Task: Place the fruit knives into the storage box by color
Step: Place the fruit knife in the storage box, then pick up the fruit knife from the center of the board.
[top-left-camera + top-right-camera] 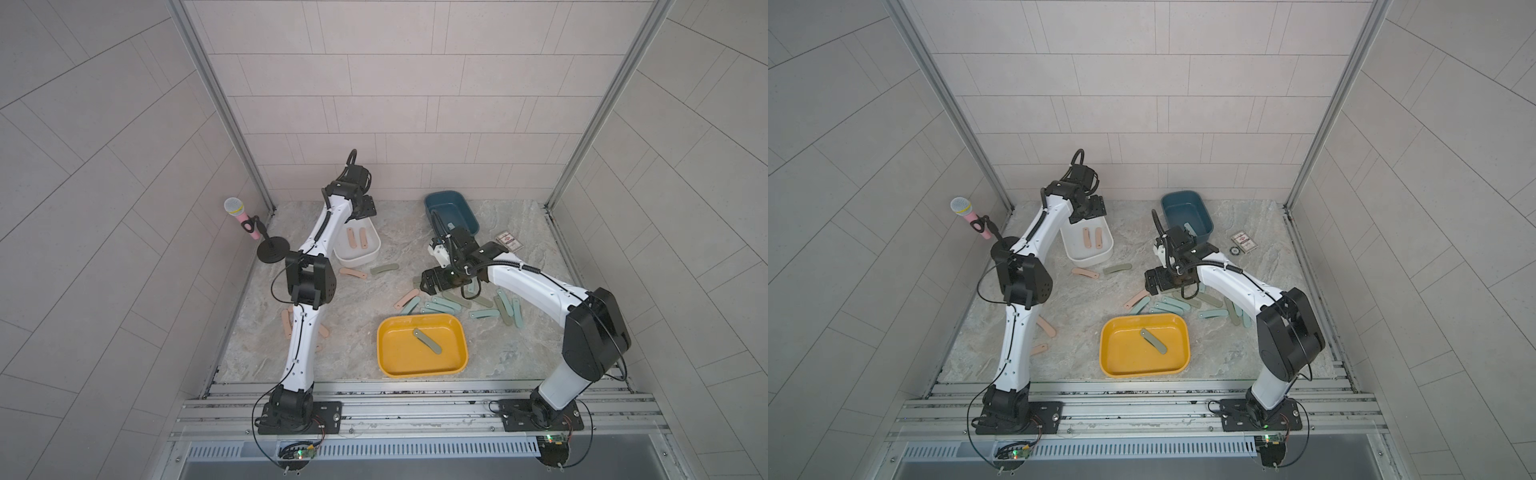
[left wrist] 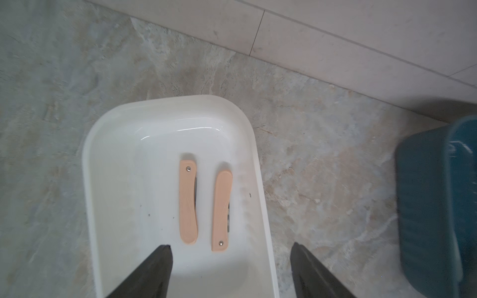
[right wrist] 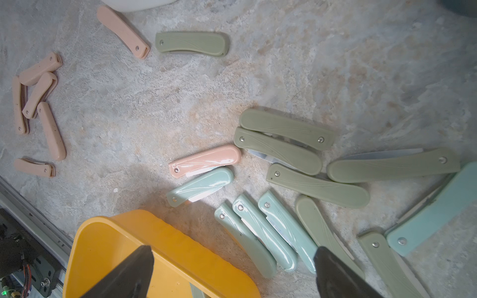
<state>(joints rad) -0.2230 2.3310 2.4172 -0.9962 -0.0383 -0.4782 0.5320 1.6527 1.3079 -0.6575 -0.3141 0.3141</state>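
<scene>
Clock positions are read in the top views, with 12 at the back wall.

1. Fruit knives, sorted: two pink knives (image 2: 188, 201) lie flat, side by side and not touching, in the white box (image 2: 87, 165) at 11 o'clock on the table (image 1: 357, 316).
2. One olive knife (image 1: 427, 341) lies slantwise in the yellow box (image 1: 422, 371) at 5 o'clock.
3. Fruit knives, unsorted: a heap (image 3: 296, 180) of olive and pale teal knives sits at 3 o'clock, many touching or overlapping. Several show a strip of blade.
4. A lone pink knife (image 3: 205, 160) lies at the heap's 9 o'clock edge, just beside a teal one.
5. A loose pink knife (image 1: 352, 272) and a loose olive knife (image 1: 384, 269) lie end to end, apart, just beside the white box at its 6 o'clock side.
6. A pink cluster (image 3: 38, 103) lies at 8 o'clock, partly hidden under the left arm in both top views.
7. Left gripper (image 2: 231, 245): above the near end of the white box, jaws apart, nothing between them.
8. Right gripper (image 3: 233, 248): above the table between the heap and the yellow box, jaws spread wide, holding nothing.
9. The blue box (image 1: 453, 208) stands at 1 o'clock. The right arm covers its near wall, so its contents cannot be confirmed.
10. Other items: a microphone (image 1: 243, 218) on a stand at 10 o'clock, and a printed pack (image 1: 508, 240) at 2 o'clock.
</scene>
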